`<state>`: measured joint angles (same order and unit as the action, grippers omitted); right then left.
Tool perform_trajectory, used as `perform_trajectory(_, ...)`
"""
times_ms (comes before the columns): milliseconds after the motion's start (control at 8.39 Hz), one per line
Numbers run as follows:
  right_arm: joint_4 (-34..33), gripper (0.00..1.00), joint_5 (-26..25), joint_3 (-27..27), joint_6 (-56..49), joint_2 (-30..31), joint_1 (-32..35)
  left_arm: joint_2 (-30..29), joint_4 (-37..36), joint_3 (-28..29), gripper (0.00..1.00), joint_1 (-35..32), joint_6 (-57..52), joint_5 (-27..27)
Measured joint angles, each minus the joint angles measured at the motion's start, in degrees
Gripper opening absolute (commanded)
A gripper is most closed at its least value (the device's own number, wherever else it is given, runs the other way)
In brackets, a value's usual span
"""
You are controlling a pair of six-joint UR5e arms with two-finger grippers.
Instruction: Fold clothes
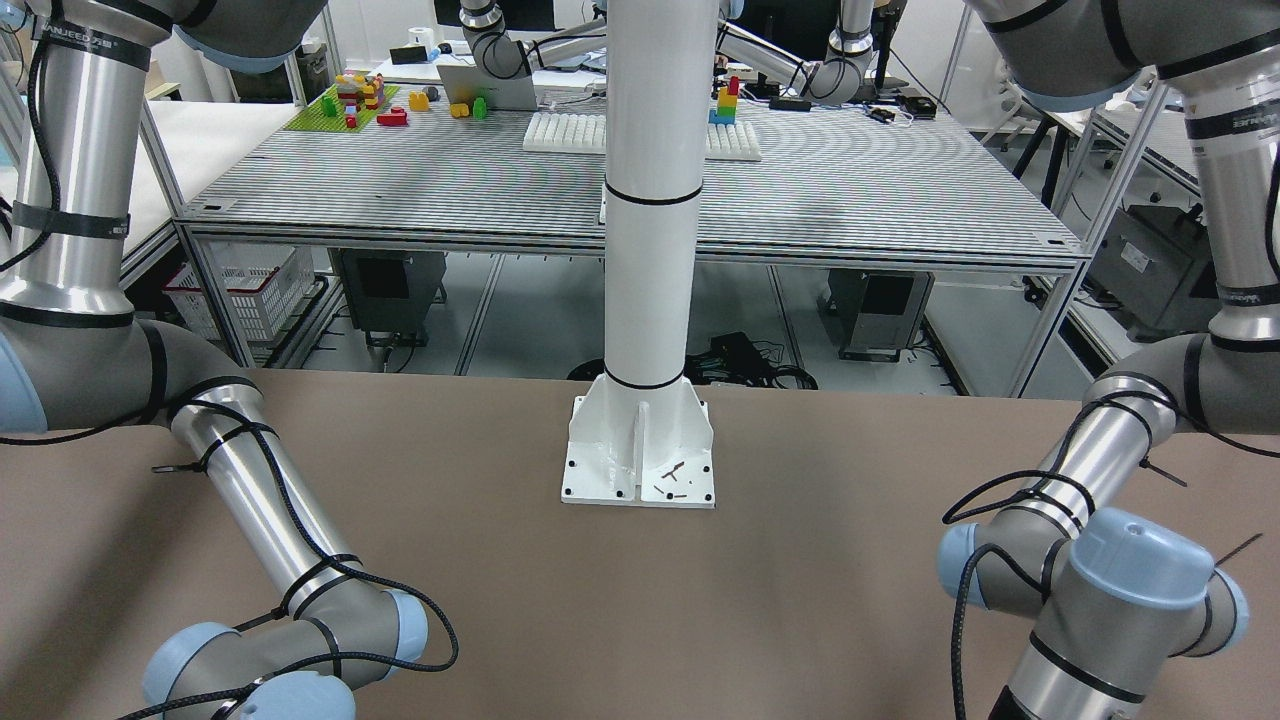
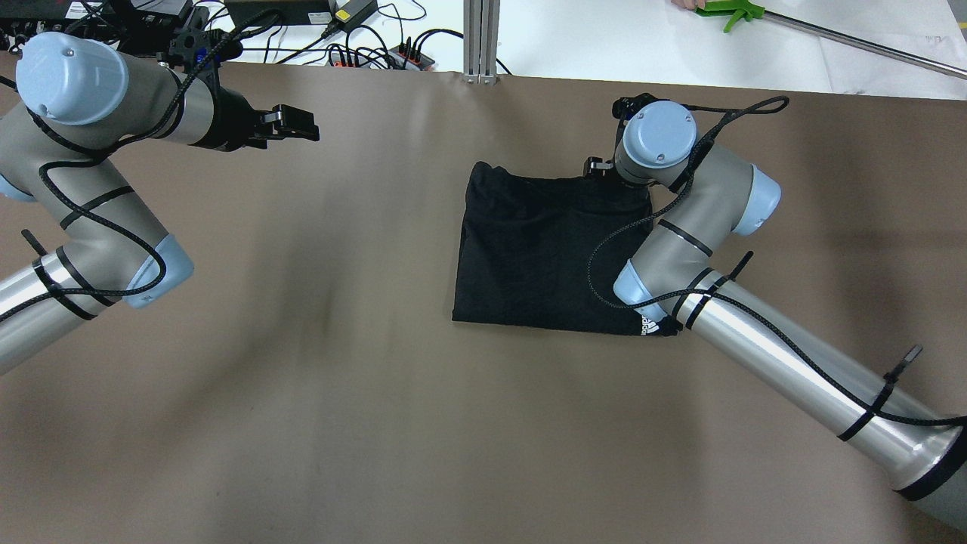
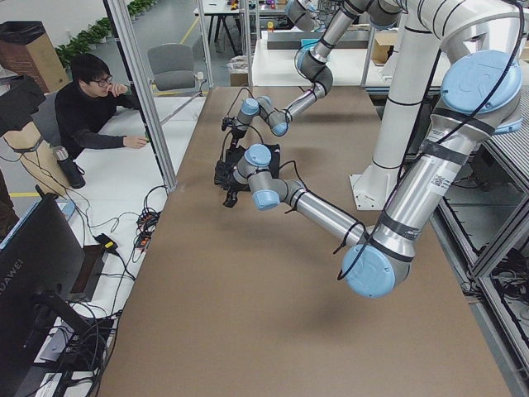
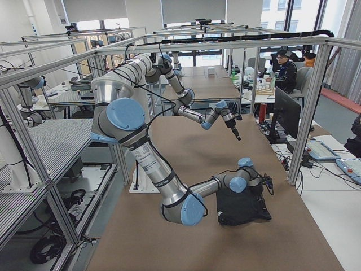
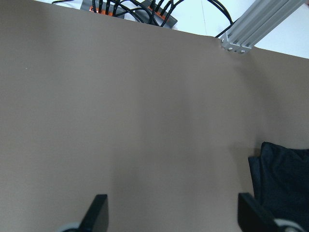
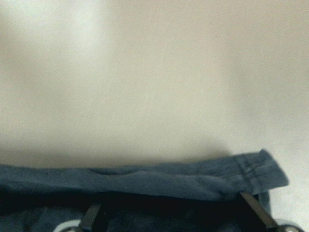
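Observation:
The black garment (image 2: 540, 253) lies folded into a rough rectangle on the brown table, right of centre, with a white logo at its near right corner. My right gripper (image 6: 171, 217) is open, low over the garment's far right corner. Its fingers (image 6: 251, 208) stand wide apart over the stitched hem band (image 6: 251, 166). In the overhead view the wrist (image 2: 656, 143) hides most of that gripper. My left gripper (image 2: 291, 125) is open and empty above the bare table at the far left. The left wrist view shows the garment's corner (image 5: 285, 179) at its right edge.
A power strip and cables (image 2: 378, 53) lie past the table's far edge beside an aluminium post (image 2: 482, 38). A green-handled rod (image 2: 729, 11) lies at the far right. The white pillar's base plate (image 1: 638, 470) is bolted to the table on the robot's side. An operator (image 3: 91, 112) sits beside the table.

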<state>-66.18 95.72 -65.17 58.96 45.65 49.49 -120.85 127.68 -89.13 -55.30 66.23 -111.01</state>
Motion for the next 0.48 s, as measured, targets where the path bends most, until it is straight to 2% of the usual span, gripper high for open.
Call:
perform_trajectory(238, 0.35, 0.94, 0.38, 0.49, -2.06, -0.76, 1.7, -0.42, 0.02, 0.36, 0.94, -0.02, 0.0, -0.08)
perform_trajectory(477, -0.05, 0.94, 4.28, 0.5, -7.53, -0.56, 5.57, -0.74, -0.35, 0.24, 0.94, -0.96, -0.06, -0.38)
